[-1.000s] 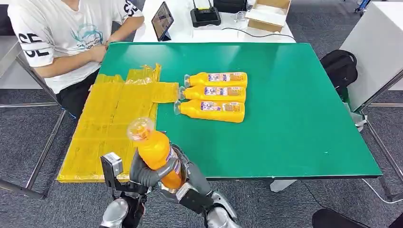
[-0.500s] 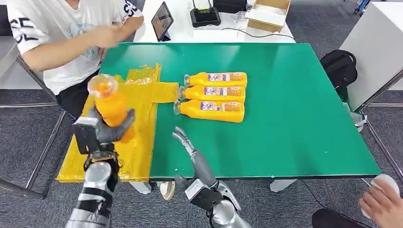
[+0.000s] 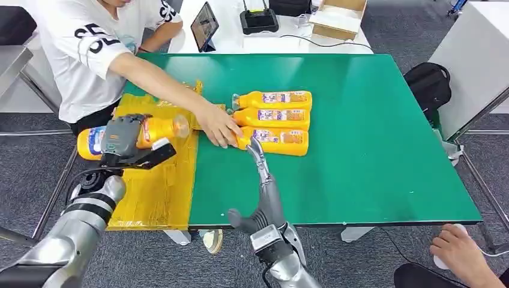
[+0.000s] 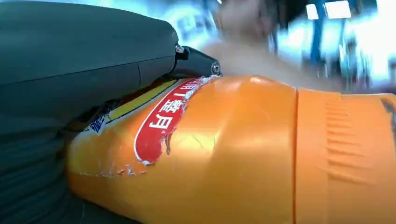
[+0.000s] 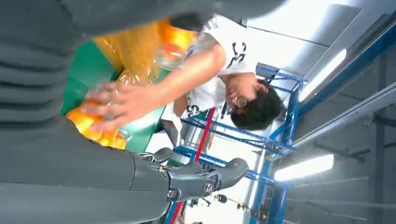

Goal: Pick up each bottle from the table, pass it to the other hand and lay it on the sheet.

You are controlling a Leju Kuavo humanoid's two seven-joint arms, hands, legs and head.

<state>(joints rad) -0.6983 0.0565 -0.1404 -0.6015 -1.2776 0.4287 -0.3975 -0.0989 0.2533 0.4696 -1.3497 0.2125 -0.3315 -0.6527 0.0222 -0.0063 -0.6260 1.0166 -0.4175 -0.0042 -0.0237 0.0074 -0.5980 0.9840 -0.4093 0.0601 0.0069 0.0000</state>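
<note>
A person in a white printed T-shirt [image 3: 78,54] sat at the far left corner of the green-topped table [image 3: 372,150] and reached an arm across the crinkled yellow plastic sheet [image 3: 156,180]. The person's hand [image 3: 219,127] lay on the cap end of the nearest of three orange plastic bottles [image 3: 273,123] lying side by side on the green surface, just beside the sheet's right edge, their caps towards the sheet. That arm passed over the far part of the sheet. Behind the green table a white table [image 3: 240,36] carried a propped dark tablet [image 3: 204,25], a black device with antennas [image 3: 259,18] and an open cardboard box [image 3: 337,17]. A black backpack [image 3: 429,84] sat on the floor to the right, and another person's hand [image 3: 459,255] showed at the lower right corner.

The robot's left hand [image 3: 126,141] gripped a fourth orange bottle with a red and white label [image 3: 157,129], fingers wrapped round its body. It was held on its side above the left part of the sheet, clear cap pointing right; the left wrist view showed its ribbed orange body and torn label edge close up. The right hand [image 3: 264,180] held nothing, its fingers stretched out straight over the green surface, their tips just beside the nearest lying bottle and the person's hand.
</note>
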